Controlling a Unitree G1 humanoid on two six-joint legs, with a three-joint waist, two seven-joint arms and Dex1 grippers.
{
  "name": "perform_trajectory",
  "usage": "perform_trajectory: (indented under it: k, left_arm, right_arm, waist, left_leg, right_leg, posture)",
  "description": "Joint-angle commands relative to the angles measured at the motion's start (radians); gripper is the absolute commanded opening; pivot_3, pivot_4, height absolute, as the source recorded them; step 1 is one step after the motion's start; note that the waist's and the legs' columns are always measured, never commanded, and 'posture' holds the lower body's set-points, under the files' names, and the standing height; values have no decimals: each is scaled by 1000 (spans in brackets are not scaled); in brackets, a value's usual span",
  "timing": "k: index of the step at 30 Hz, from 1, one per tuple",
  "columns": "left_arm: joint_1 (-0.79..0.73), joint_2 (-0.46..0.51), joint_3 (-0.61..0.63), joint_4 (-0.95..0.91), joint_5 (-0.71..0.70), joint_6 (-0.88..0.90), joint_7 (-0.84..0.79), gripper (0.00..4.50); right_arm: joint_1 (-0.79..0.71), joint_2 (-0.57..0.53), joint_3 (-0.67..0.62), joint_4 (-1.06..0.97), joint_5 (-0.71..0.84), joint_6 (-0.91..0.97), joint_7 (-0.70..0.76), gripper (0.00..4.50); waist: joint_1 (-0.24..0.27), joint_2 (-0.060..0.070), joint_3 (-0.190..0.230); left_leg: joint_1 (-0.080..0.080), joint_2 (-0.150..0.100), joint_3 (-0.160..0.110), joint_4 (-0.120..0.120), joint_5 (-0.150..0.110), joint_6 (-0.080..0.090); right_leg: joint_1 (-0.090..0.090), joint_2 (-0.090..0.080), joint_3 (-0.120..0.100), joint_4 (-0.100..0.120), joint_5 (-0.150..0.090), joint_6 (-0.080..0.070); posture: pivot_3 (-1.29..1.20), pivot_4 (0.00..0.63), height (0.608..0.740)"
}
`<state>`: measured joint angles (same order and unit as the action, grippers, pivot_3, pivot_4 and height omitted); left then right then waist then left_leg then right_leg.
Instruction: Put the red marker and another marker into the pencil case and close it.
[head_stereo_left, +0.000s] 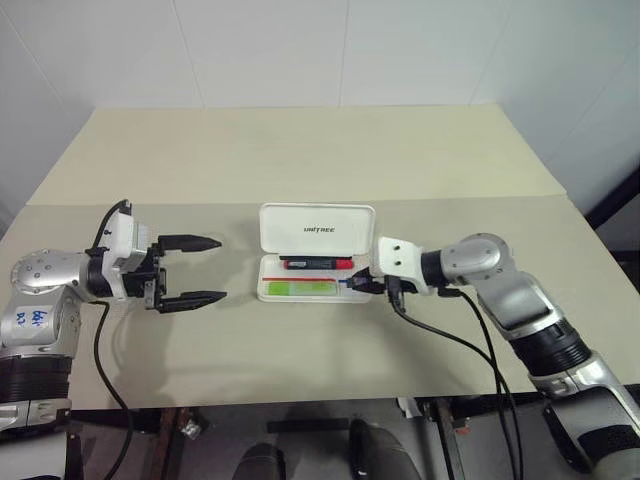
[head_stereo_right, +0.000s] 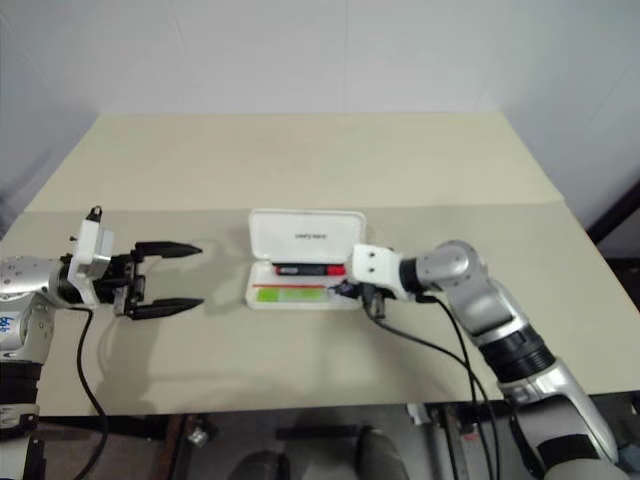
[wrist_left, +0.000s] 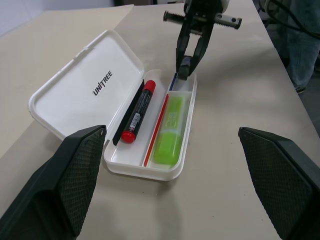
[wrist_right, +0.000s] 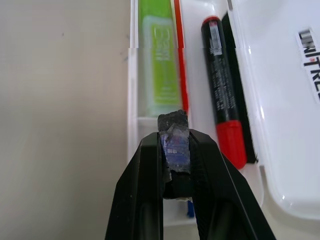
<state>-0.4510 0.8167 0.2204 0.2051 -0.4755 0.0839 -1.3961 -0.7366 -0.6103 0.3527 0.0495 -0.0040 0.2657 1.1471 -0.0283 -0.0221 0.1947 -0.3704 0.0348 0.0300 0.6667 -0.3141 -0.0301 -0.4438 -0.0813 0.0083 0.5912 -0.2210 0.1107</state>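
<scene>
The white pencil case (head_stereo_left: 316, 215) lies open in the middle of the table, its lid tipped back. Inside, the red marker (wrist_left: 137, 112) rests along the hinge side and the light-green marker (wrist_left: 170, 130) along the front side, with a thin red line between them. My right gripper (head_stereo_left: 352, 283) is shut, its tips at the case's right end over the tray (wrist_right: 175, 135); a small dark bluish bit sits between the tips. My left gripper (head_stereo_left: 221, 268) hangs open to the left of the case, pointing at it and holding nothing.
The beige table (head_stereo_left: 300, 150) stretches well beyond the case toward a white wall. Black cables (head_stereo_left: 450, 340) hang from my right wrist down past the front edge. A person's leg in jeans (wrist_left: 300, 45) stands by the table's front edge.
</scene>
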Motion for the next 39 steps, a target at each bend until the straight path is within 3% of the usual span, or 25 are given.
perform_trajectory:
  k: [1,4,16,21,28,34,39]
  left_arm:
    - [16,18,35,-37,-21,-9,9,4500]
    - [24,18,39,-46,-23,-8,17,4500]
    - [3,6,26,-20,-15,-24,33,4500]
    - [-40,-8,11,36,13,-60,50,4500]
    - [-172,-46,-12,214,86,-85,169,4500]
    - [-372,-98,-56,509,204,-170,296,4500]
    - [-495,-124,-91,730,272,-270,297,2959]
  right_arm:
    - [-35,8,-6,9,-8,-25,2,390]
    - [-47,13,-8,20,-11,-23,5,390]
    - [-36,-18,-26,-22,-12,24,25,4472]
    - [-23,-18,-78,-50,47,19,22,4472]
    - [64,-4,-248,-57,258,-63,65,4472]
    - [145,-20,-322,45,302,-120,73,4472]
    - [166,-32,-347,86,300,-95,38,4500]
  waist:
    - [0,0,0]
    - [0,0,0]
    - [0,0,0]
    - [1,0,0]
    - [3,0,0]
    - [10,-2,-1]
    - [0,-2,-1]
  left_leg:
    - [0,0,0,0,0,0]
    - [0,0,0,0,0,0]
    - [0,0,0,0,0,0]
    - [0,0,0,0,0,0]
    - [0,0,0,0,0,0]
    - [0,0,0,1,0,0]
    - [0,-1,1,0,0,0]
  right_leg:
    - [0,0,0,0,0,0]
    - [0,0,0,0,0,0]
    - [0,0,0,0,0,0]
    - [0,0,0,0,0,0]
    - [0,0,-1,0,0,0]
    - [0,0,-1,0,1,1]
    - [0,0,0,-1,1,1]
  posture:
    - [0,150,740]
    - [0,150,740]
    - [0,150,740]
    - [0,150,740]
    - [0,150,740]
    - [0,150,740]
    - [0,150,740]
